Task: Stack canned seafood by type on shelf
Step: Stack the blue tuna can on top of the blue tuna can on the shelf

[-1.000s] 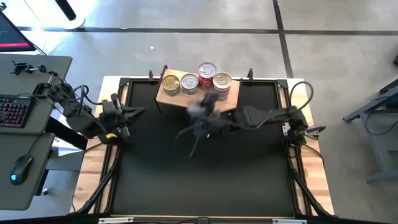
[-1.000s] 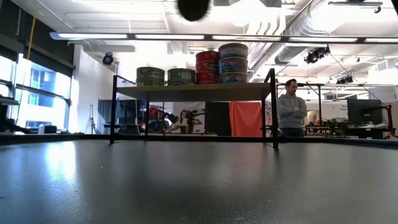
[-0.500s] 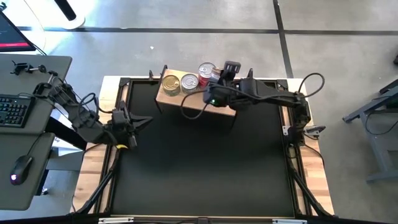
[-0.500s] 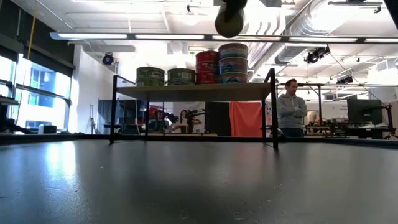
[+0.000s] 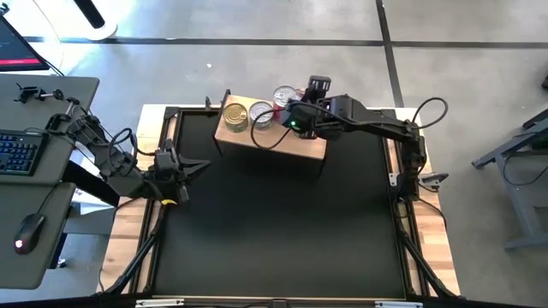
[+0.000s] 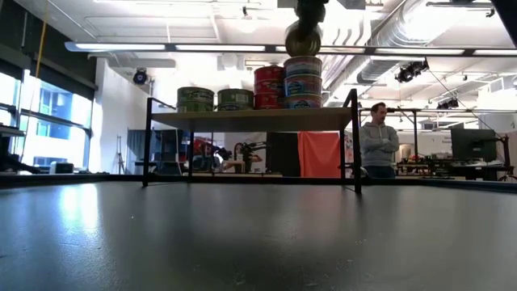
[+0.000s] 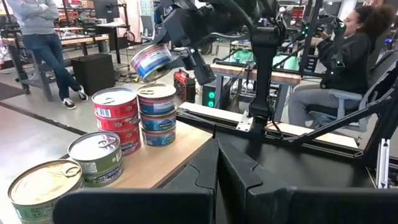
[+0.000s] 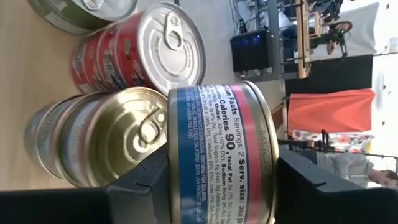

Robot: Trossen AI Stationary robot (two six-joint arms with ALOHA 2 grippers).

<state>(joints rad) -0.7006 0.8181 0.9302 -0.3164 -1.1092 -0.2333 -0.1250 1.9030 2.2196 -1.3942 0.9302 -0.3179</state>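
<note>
The shelf point(image 5: 304, 144) stands at the mat's far edge. On it, from the left, are two green-labelled stacks point(image 6: 195, 99) point(image 6: 235, 99), a red stack point(image 6: 269, 87) and a blue stack point(image 6: 303, 81). My right gripper point(image 7: 163, 55) hovers over the blue stack, shut on a blue-and-pink-labelled can point(image 7: 151, 61) that hangs tilted, clear of the stack's gold lid point(image 8: 134, 134). My left gripper point(image 5: 184, 167) waits shut at the mat's left edge and points level toward the shelf. My right gripper pinches the can by its two flat ends point(image 8: 271, 168) between its two fingers, and the label wall point(image 8: 221, 143) faces the wrist. The fingers slant down from the table's right. The can is lifted clear and tilted on edge above the blue stack.
The black mat point(image 5: 274, 222) spreads in front of the shelf. A side desk with a keyboard point(image 5: 17, 154) and a mouse point(image 5: 30, 229) stands to the left. Beyond the table one person stands point(image 6: 378, 137) and another sits point(image 7: 354, 50).
My right gripper has carried the can from above the mat toward the table's far edge, in over the shelf, and now holds it above the blue stack. The can has stayed in the hold, clear of everything. My left gripper has shifted a little.
</note>
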